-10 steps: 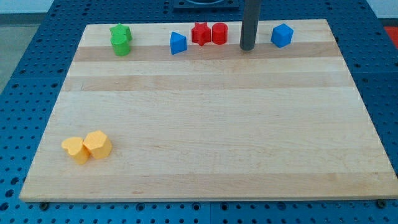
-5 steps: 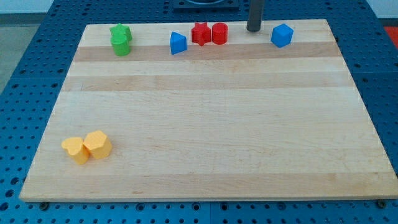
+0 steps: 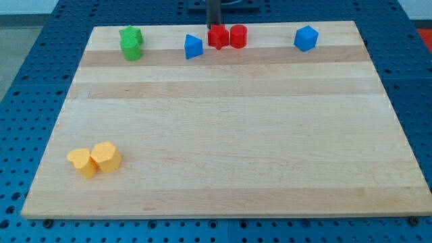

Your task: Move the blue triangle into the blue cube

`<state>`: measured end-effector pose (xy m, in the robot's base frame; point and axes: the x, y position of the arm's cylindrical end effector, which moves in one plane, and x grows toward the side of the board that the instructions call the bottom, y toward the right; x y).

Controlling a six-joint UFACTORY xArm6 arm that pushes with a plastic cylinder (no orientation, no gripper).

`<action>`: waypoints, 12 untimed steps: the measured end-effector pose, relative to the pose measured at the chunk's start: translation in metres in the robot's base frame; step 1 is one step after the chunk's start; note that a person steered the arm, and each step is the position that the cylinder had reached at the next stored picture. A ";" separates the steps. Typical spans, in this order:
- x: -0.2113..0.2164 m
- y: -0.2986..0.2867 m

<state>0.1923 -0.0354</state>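
The blue triangle (image 3: pixel 193 46) lies near the view's top edge of the wooden board (image 3: pixel 223 128), left of centre. The blue cube (image 3: pixel 306 38) sits at the top right, well apart from it. My rod comes down at the view's top; my tip (image 3: pixel 214 25) is just behind the red star block (image 3: pixel 217 36), at the board's far edge, a little up and right of the blue triangle and not touching it.
A red cylinder (image 3: pixel 238 36) touches the red star block's right side, between triangle and cube. Two green blocks (image 3: pixel 131 43) stand together at the top left. Two yellow blocks (image 3: pixel 95 159) sit at the bottom left.
My tip has moved up to the board's far edge and then left, from between the red cylinder and the blue cube to behind the red star block. No block has moved.
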 end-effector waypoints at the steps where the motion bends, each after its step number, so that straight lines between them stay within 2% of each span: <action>1: 0.008 -0.009; 3: 0.043 -0.018; 5: 0.055 -0.045; 9: 0.139 -0.063; 11: 0.172 -0.062; 12: 0.173 -0.049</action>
<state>0.3650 -0.0841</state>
